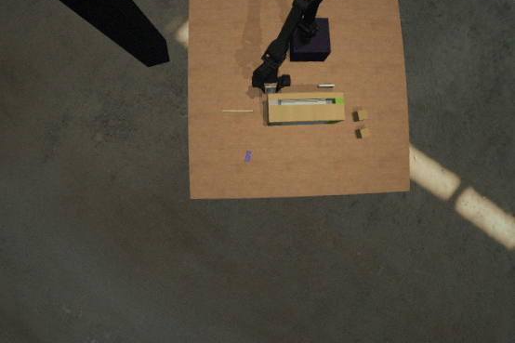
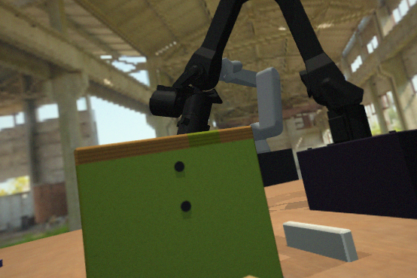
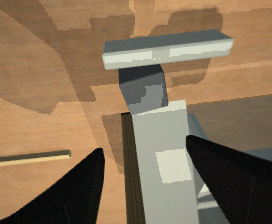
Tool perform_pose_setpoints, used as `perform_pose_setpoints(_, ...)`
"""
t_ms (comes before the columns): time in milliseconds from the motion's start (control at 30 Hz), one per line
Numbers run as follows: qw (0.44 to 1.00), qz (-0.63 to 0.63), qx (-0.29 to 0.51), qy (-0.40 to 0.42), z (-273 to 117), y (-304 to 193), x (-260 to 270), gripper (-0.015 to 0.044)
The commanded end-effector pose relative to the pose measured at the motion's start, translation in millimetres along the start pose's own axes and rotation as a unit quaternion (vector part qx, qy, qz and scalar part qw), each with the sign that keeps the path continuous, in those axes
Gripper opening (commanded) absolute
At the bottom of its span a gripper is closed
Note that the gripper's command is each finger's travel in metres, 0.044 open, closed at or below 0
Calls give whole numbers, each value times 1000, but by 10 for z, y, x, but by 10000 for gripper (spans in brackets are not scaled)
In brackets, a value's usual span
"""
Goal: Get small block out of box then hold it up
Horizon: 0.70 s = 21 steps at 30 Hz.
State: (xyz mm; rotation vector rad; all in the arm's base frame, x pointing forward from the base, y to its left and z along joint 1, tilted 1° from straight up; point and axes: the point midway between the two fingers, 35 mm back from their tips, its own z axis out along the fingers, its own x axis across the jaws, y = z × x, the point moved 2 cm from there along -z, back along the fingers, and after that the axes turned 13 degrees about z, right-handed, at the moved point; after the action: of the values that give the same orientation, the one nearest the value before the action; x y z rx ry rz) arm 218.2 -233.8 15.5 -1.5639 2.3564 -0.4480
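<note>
The box stands upright on the table, with a slot in its wooden top. Its light grey end part is below my fingers in the wrist view. A small dark grey block is low beside the box's back left end, against a pale bar; it appears to be the task's block. I cannot make out a block on the pale shelf. My gripper is open and empty, above the back left corner; the block is ahead of the fingertips. The box hides my fingers in the exterior view.
Another pale bar stands behind the box. A thin stick lies left of it, and a purple piece at front left. Two wooden cubes, one upper and one lower, are right of the box.
</note>
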Motion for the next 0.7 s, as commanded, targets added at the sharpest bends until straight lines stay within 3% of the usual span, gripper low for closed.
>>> perform_pose_setpoints(0, 1000, 2, -2, -4, 74, 42, -6, 285)
perform_pose_setpoints(667, 1000, 1, -3, -4, 361, 190, 6, 285)
